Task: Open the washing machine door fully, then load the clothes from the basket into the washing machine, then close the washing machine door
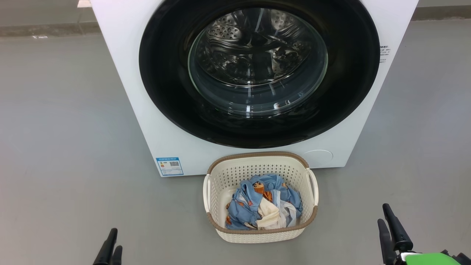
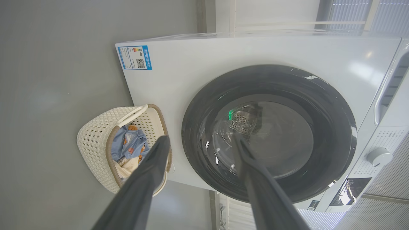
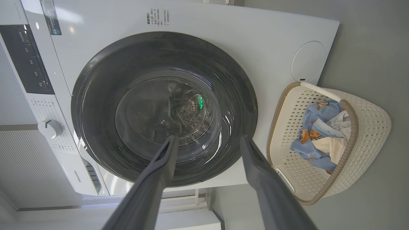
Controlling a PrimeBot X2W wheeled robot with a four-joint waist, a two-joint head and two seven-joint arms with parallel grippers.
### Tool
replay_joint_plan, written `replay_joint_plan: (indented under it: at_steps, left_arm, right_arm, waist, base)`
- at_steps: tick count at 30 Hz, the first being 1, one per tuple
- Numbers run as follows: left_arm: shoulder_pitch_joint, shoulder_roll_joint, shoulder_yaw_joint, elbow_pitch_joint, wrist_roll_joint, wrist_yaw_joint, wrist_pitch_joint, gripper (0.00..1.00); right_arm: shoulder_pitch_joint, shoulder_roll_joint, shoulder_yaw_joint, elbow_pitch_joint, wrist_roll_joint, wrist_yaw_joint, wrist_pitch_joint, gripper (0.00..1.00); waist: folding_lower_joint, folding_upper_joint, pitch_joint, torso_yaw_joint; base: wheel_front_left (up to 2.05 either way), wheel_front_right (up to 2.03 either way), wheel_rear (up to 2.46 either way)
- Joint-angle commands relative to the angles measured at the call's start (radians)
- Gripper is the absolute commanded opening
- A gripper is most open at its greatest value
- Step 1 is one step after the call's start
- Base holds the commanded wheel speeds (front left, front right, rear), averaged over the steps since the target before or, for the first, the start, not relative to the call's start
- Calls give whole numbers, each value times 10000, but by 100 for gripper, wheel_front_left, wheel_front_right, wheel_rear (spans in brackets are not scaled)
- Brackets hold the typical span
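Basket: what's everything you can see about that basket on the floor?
The basket is small, cream and plastic-looking, full of little holes, with a brown woven-look rim and a handle on each side. It stands upright on the grey floor, just in front of the washing machine. Blue, white and cream clothes lie crumpled inside.

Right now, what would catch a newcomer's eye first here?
The big round washing machine door, glossy black around clear glass, sits shut on the white washing machine, top centre of the head view. Just before it on the grey floor stands the cream basket holding blue, orange-printed clothes. The left gripper and right gripper hang open at the lower corners.
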State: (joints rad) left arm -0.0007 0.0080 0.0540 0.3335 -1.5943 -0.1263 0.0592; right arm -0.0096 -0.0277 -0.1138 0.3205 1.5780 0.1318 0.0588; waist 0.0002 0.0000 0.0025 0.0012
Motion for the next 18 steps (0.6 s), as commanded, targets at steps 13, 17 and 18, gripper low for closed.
replay_joint_plan:
  at_steps: [13, 17, 18]
  left_arm:
    - [-282, 178, 131, -436, 978, -18, -453, 100]
    - [-291, 189, 139, -493, 1505, -19, -571, 100]
    - [-292, 191, 142, -505, 1666, -20, -601, 100]
  right_arm:
    - [-279, -100, 197, -727, -1595, -3, -468, 100]
    - [-301, -145, 288, -861, -2211, -3, -585, 100]
    - [-306, -159, 313, -891, -2358, -3, -614, 100]
  waist:
    - [-1, 0, -14, 9]
    - [-1, 0, -13, 19]
    - [-1, 0, -14, 21]
  base:
    - [0, 0, 0]
    - [0, 0, 0]
    - [0, 0, 0]
